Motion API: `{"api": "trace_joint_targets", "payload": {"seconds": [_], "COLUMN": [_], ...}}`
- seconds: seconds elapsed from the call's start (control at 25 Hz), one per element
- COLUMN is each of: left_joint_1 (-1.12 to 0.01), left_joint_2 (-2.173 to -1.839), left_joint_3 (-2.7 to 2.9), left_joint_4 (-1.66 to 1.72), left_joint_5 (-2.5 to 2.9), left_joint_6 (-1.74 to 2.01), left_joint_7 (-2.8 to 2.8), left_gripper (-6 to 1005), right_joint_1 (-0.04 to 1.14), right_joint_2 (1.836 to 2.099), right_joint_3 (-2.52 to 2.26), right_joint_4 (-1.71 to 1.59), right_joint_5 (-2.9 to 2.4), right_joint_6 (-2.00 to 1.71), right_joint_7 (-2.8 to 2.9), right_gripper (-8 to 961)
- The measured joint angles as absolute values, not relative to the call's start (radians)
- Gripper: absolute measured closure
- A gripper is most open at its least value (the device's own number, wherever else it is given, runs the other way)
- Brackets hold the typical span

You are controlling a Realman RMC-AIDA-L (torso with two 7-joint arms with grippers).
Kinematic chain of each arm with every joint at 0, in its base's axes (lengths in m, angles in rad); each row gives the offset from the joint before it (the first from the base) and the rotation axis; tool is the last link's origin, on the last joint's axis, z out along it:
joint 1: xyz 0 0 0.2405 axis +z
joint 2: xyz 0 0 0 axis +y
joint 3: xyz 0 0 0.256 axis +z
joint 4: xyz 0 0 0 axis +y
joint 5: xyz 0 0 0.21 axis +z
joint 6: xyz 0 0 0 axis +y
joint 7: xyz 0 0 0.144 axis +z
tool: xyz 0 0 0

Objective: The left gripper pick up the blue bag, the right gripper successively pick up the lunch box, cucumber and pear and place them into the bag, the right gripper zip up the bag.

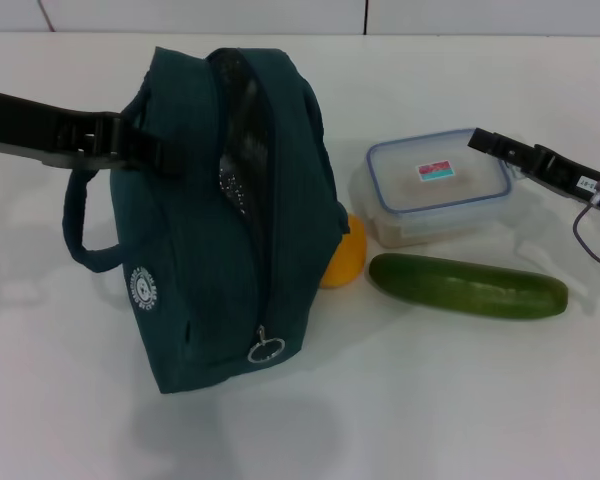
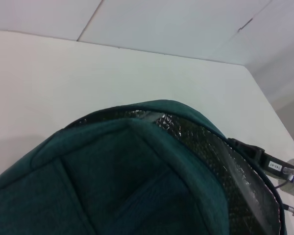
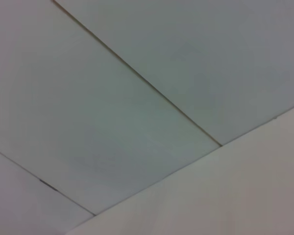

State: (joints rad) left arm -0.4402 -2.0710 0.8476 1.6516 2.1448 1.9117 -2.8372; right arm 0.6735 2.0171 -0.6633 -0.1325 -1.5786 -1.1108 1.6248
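The blue bag (image 1: 220, 230) stands upright at the centre left with its zipper open, showing the foil lining, and the ring pull (image 1: 266, 350) hangs low at the front. My left gripper (image 1: 138, 146) comes in from the left and is shut on the bag's top by a handle. The left wrist view shows the bag's rim (image 2: 137, 161) from close up. The lunch box (image 1: 435, 186) sits right of the bag, and the cucumber (image 1: 468, 286) lies in front of it. The pear (image 1: 346, 254) is half hidden behind the bag. My right gripper (image 1: 485, 142) hovers over the lunch box's far right corner.
All of this sits on a white table (image 1: 460, 400), with bare surface in front of the bag and cucumber. A loose cable (image 1: 585, 240) hangs from the right arm. The right wrist view shows only wall panels and a table edge (image 3: 196, 166).
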Motion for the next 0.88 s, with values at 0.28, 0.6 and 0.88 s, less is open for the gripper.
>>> {"api": "trace_joint_targets", "payload": {"seconds": [0.28, 0.6, 0.88], "left_joint_1": [-0.443, -0.438, -0.436], "left_joint_2": [-2.069, -2.07, -2.072], "left_joint_3": [0.842, 0.841, 0.841], "left_joint_4": [1.63, 1.629, 1.629], "left_joint_5": [2.141, 2.14, 2.14], "left_joint_6": [1.911, 1.911, 1.911], "left_joint_7": [-2.833, -2.823, -2.819], "left_gripper": [949, 949, 949], "right_joint_1": [0.668, 0.672, 0.675], "right_joint_2": [2.017, 2.017, 2.018], "right_joint_3": [-0.663, -0.671, -0.687], "right_joint_4": [-0.132, -0.132, -0.132], "right_joint_5": [-1.578, -1.578, -1.577], "right_joint_6": [-1.122, -1.135, -1.168], "right_joint_7": [1.636, 1.639, 1.641], "right_gripper": [323, 332, 419]}}
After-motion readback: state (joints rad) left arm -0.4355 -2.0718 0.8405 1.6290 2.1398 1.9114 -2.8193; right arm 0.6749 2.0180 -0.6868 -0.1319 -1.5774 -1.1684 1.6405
